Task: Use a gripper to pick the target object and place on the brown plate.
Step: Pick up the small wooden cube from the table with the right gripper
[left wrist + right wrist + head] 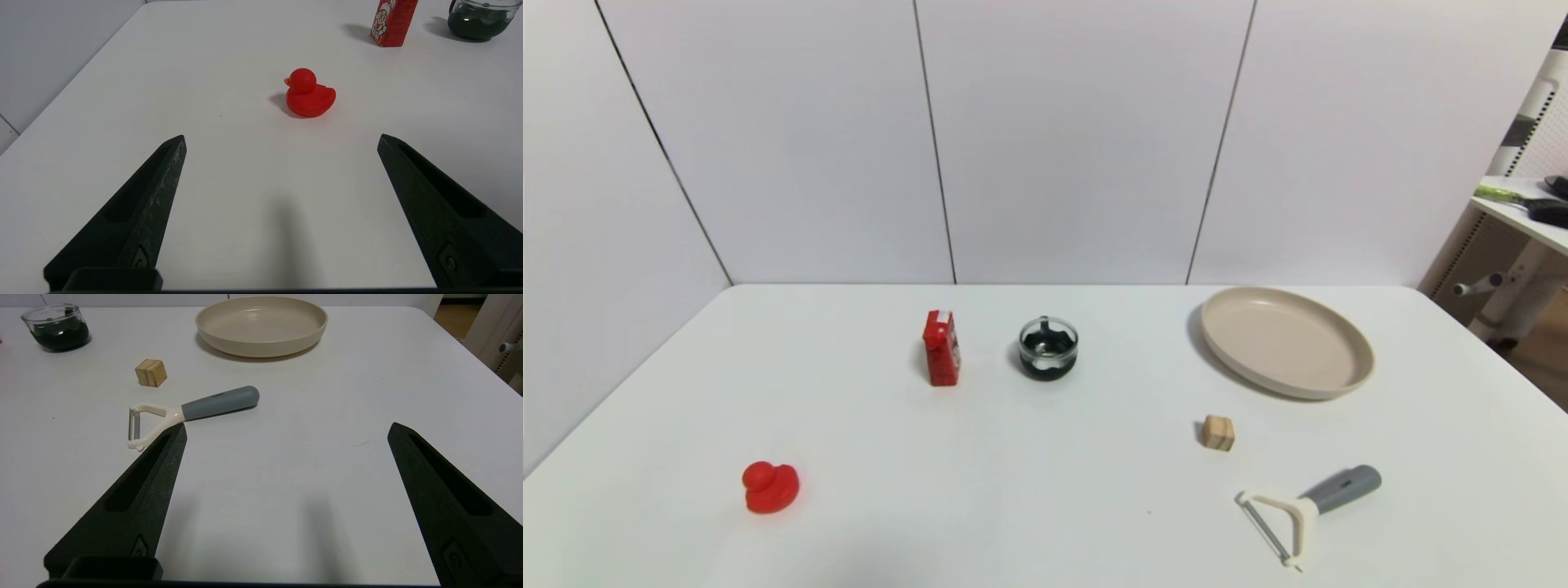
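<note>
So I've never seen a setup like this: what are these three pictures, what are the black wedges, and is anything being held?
It is a two-armed robot. One picture comes from its head; the others from cameras on each wrist. The black wedges are each end effector's fingers: the left end effector faces a red duck, the right end effector a peeler. Both are open, holding nothing. On the white table also sit the wooden cube, the brown plate, a red carton and a glass bowl.
</note>
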